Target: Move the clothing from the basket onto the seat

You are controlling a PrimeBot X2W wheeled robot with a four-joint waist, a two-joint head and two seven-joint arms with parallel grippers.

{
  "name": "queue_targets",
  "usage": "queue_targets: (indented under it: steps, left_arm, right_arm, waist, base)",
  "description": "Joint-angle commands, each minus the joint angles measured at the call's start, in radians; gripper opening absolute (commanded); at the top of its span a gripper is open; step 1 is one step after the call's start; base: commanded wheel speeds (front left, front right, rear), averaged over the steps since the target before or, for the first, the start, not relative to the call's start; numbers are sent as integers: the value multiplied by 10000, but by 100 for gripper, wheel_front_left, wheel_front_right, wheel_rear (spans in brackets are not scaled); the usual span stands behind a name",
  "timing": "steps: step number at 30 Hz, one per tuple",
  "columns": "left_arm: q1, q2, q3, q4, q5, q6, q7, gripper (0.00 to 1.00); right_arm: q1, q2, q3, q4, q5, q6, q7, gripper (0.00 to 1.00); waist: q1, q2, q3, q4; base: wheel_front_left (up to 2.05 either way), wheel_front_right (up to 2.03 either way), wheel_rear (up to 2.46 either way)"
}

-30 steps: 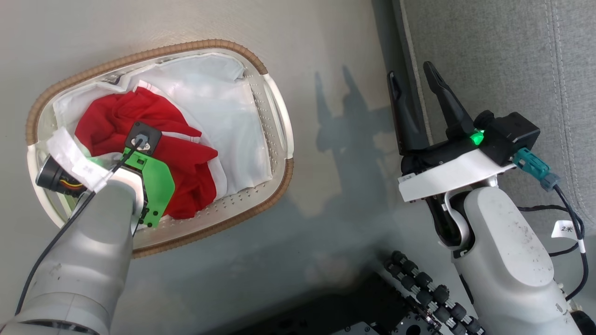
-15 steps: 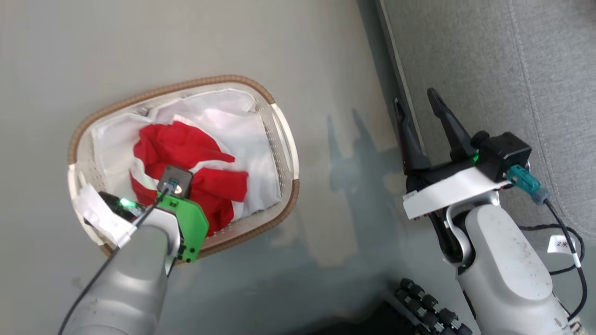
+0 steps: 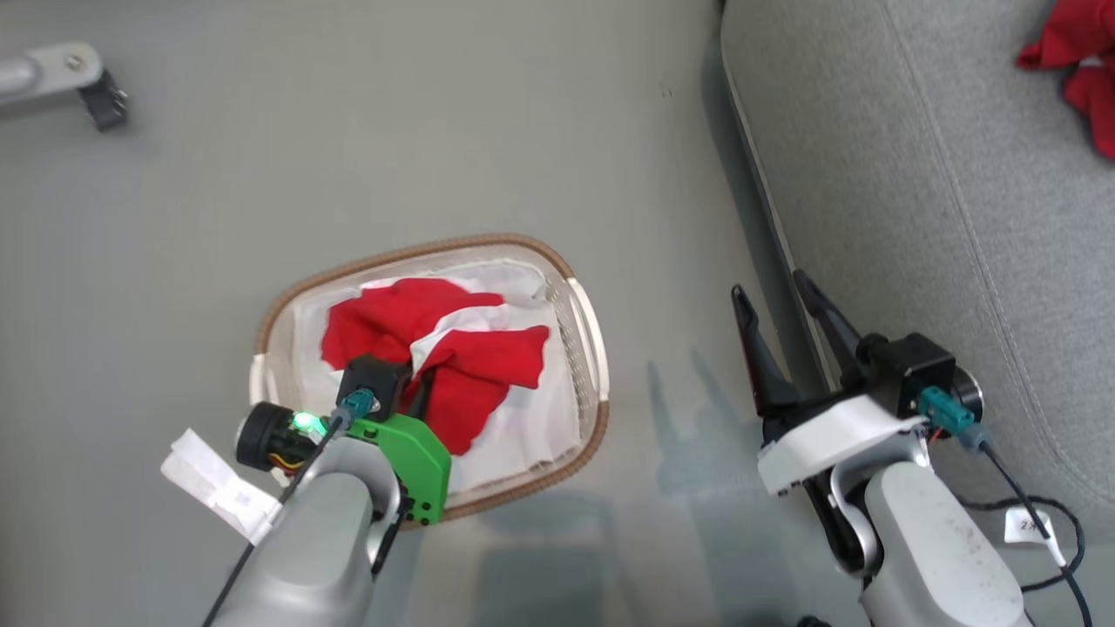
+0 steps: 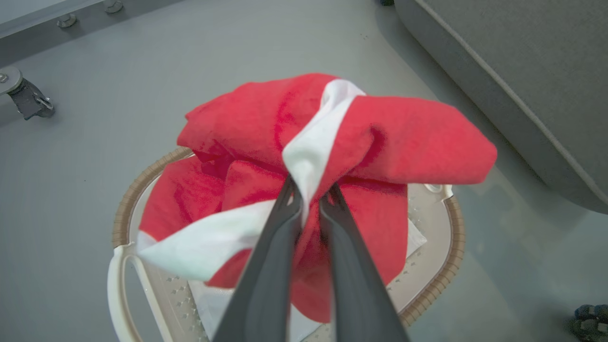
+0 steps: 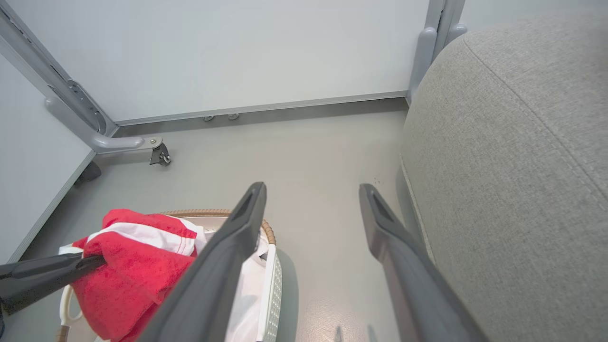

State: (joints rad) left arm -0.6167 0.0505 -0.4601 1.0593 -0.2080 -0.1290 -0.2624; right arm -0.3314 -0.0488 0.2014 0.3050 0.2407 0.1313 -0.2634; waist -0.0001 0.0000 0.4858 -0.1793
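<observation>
The left gripper (image 4: 309,197) is clenched on a red-and-white garment (image 4: 408,142) bunched above the basket (image 4: 455,266); the right gripper (image 5: 311,194), spread wide and empty, is beside the seat (image 5: 513,142).

A smooth grey floor (image 3: 348,157) shows soft reflections. Along its far edge a white wall panel (image 5: 237,52) rises above a dark skirting strip (image 5: 285,112) that carries two small bolts (image 5: 232,116). Near the floor's far left corner a grey metal frame leg (image 5: 118,141) slants down and ends in a dark caster (image 5: 160,154). A grey upright post (image 5: 426,47) stands at the far right corner.
</observation>
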Motion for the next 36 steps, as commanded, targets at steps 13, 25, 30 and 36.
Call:
queue_targets:
  steps: [13,25,30,36]
  left_arm:
    - [1889,18,867,-3698,-396,-20,-29,0]
    - [2569,17,1442,-6738,-910,-21,-21,0]
    - [2401,17,1404,-7699,-1414,-20,-21,0]
    - [2538,17,1246,-8371,-1796,50,-21,0]
  right_arm:
    - [1172,-47,250,330,-231,-11,-19,100]
    - [1690,-45,496,496,-121,-11,-19,100]
    - [1849,-45,559,558,-139,-11,-19,100]
    - [1760,-44,906,626,-91,-11,-19,100]
  waist:
    - [1,0,-2506,1026]
    - [1,0,-3131,1054]
    - [1,0,-3211,1092]
    - [1,0,-3325,1125]
  base:
    - [0,0,0]
    - [0,0,0]
    - [0,0,0]
    - [0,0,0]
